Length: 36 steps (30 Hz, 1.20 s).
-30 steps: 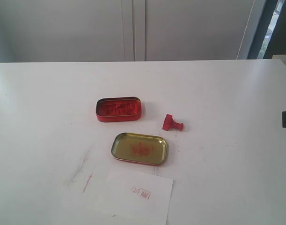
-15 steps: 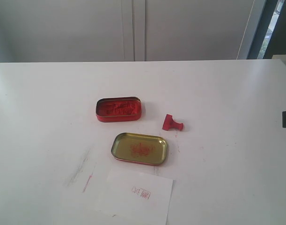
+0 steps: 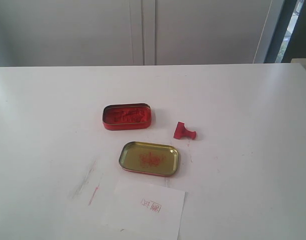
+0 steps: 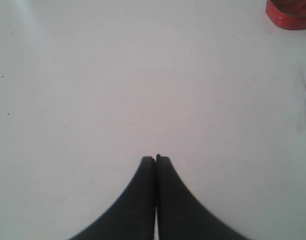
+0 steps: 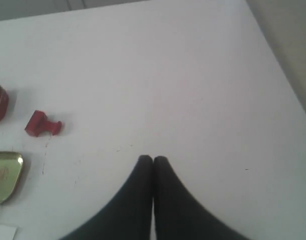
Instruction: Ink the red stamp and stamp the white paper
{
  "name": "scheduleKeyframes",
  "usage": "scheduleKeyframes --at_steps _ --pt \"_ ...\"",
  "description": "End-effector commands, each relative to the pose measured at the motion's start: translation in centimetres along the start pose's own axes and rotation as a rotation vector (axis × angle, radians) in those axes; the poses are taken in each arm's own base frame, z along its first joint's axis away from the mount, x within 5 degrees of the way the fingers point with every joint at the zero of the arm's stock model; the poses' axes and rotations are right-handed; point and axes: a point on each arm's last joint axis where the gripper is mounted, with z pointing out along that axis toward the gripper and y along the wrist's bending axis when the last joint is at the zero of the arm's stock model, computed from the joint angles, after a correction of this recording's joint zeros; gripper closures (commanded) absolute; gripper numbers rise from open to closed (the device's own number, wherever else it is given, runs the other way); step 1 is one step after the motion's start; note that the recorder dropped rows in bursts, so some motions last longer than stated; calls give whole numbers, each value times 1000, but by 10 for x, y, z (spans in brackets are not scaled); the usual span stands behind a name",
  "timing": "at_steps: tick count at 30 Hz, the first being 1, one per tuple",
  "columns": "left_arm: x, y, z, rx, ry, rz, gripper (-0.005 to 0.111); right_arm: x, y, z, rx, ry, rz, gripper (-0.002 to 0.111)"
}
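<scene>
**Both claws shut and empty, stamp lying free**

Start at the left gripper (image 4: 156,159): jaws pressed together, nothing between them, hanging over bare white table (image 3: 243,100). Right gripper (image 5: 153,159), same story, tips closed flat and empty, out over the right side of the table and well apart from everything.

Outward from there, the small bright red plastic stamp (image 3: 184,131) lies on its side, handle pointing right, just right of the shallow red oval tin (image 3: 125,125). That tin sits open and is filled with rough red ink paste, so the stamp can go straight in. Its gold-lined oval lid (image 3: 130,155) lies face-up nearer the front, with a red smudge in the middle and otherwise nothing inside.

Nearest of all, the plain white rectangular sheet of paper (image 3: 132,210) lies flat, just in front of the lid, bearing a small red square print. Going by that mark, the stamping looks done. (Faint red streaks stain the table left of the sheet.)
</scene>
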Motion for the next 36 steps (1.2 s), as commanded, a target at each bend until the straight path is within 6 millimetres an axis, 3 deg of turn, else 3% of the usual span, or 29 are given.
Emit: scheduleKeyframes --at_steps 1,17,36 --pt "3 0 1 0 12 -7 107 2 -8 -23 58 -106 42 108" --pt "3 0 1 0 12 -7 107 22 -5 -85 73 -395 42 108" --pt "3 0 1 0 12 -7 107 23 -4 -91 82 -435 -15 108"
